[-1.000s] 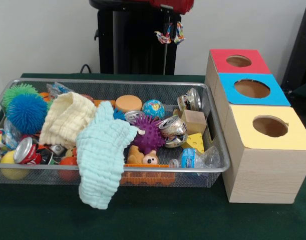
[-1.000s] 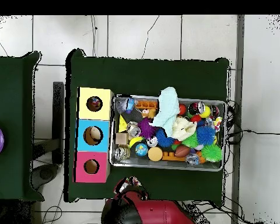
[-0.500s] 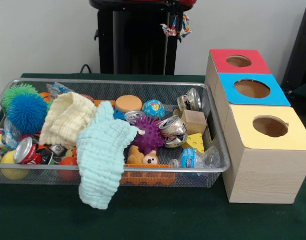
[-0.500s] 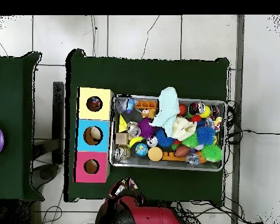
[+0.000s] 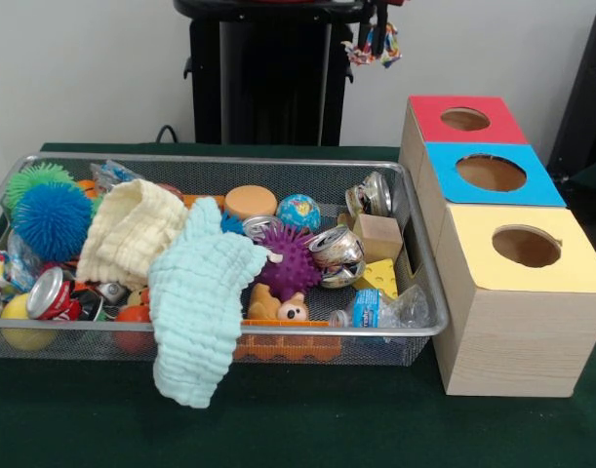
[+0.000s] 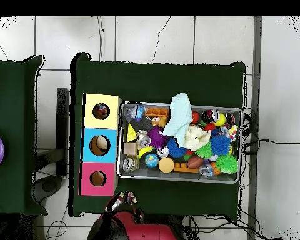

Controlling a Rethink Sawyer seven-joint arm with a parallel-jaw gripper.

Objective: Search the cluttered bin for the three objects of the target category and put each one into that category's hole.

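The gripper (image 5: 374,39) is closed on a multicoloured rope toy (image 5: 377,49) (high behind the red box (image 5: 463,119)).

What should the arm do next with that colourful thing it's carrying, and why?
Probably carry on toward the red box. The gripper holds a colourful knotted toy high behind the bin, short of the red hole, the nearest hole. Which hole suits it is not shown.

I see soft, even light from above in both views. The crushed cans (image 5: 337,255) show small glare, and shadows are faint.
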